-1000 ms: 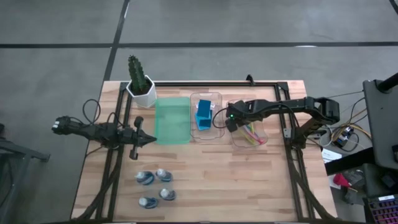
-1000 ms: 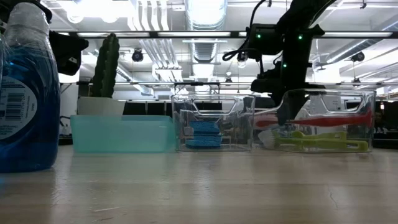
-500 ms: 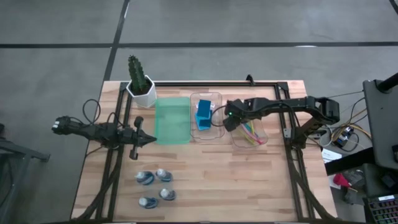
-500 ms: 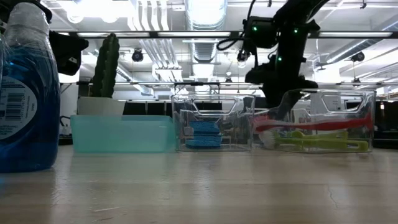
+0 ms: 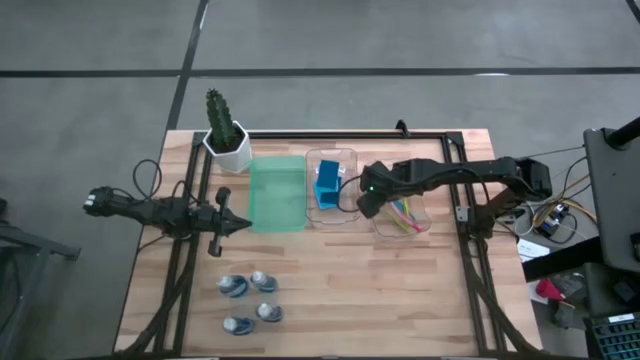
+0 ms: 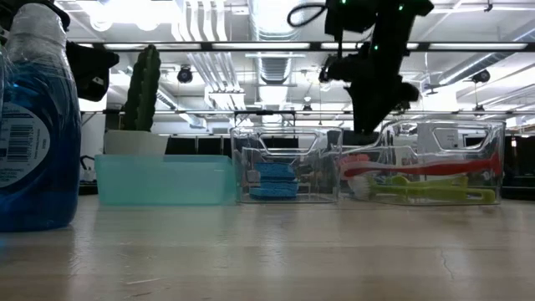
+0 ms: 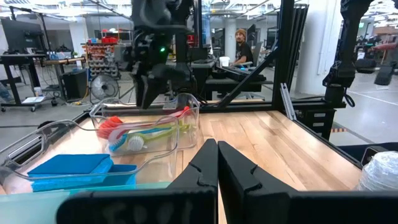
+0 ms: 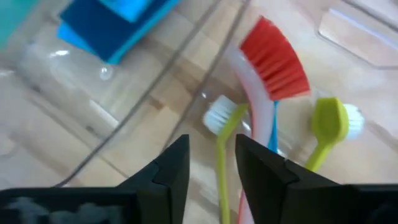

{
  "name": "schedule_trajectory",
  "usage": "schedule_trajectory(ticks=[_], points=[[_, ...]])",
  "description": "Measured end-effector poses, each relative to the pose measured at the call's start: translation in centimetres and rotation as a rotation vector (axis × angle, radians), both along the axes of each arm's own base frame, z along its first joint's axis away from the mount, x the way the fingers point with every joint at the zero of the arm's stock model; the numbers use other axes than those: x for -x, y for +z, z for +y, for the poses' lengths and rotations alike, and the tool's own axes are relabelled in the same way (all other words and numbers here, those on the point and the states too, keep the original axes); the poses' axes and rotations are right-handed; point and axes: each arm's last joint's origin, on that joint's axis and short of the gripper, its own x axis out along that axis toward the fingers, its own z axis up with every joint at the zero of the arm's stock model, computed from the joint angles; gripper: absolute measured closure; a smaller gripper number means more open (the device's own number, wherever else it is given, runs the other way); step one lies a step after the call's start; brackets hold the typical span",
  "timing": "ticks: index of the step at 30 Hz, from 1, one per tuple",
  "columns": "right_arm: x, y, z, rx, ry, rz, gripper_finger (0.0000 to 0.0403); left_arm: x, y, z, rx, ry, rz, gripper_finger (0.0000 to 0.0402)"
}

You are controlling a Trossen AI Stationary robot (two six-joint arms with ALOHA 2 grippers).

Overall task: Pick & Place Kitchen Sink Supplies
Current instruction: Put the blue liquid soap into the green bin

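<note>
Four blue-white bottles (image 5: 250,301) stand on the table's near left part; one looms large in the low view (image 6: 38,125). Blue sponges (image 5: 327,185) (image 6: 272,180) sit in the middle clear tray. The pink brush (image 8: 277,59) and the yellow-green (image 8: 329,121) and blue white-headed brushes lie in the right clear tray (image 5: 404,214) (image 6: 418,180). My right gripper (image 5: 366,205) (image 8: 211,152) is open and holds nothing, above that tray's left end. My left gripper (image 5: 244,226) (image 7: 217,152) is shut, beside the green tray's near left corner.
A green tray (image 5: 277,193) lies left of the sponge tray. A potted cactus (image 5: 225,130) stands at the far left corner. Black frame rails (image 5: 470,250) run along the table's sides and far edge. Bare wood lies between the trays and the near edge.
My right gripper has risen out of the brush tray and drifted a little toward the table's left and near edge. The brushes lie as they did before.
</note>
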Motion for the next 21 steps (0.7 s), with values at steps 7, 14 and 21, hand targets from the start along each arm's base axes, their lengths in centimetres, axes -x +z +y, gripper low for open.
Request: schedule_trajectory(ticks=[7, 14, 21], points=[[0.9, 1.0, 2.8, 0.006, 0.089, -0.073, 0.0374, 0.0, 0.0, 0.0, 0.0, 0.0, 0.0, 0.0399], [2.2, 2.2, 5.6, 0.075, 0.27, -0.273, 0.0395, 0.0, 0.0, 0.0, 0.0, 0.0, 0.0, 0.0399], [3.9, 1.6, 7.9, 0.228, 0.445, -0.499, 0.0394, 0.0, 0.0, 0.0, 0.0, 0.0, 0.0, 0.0399]])
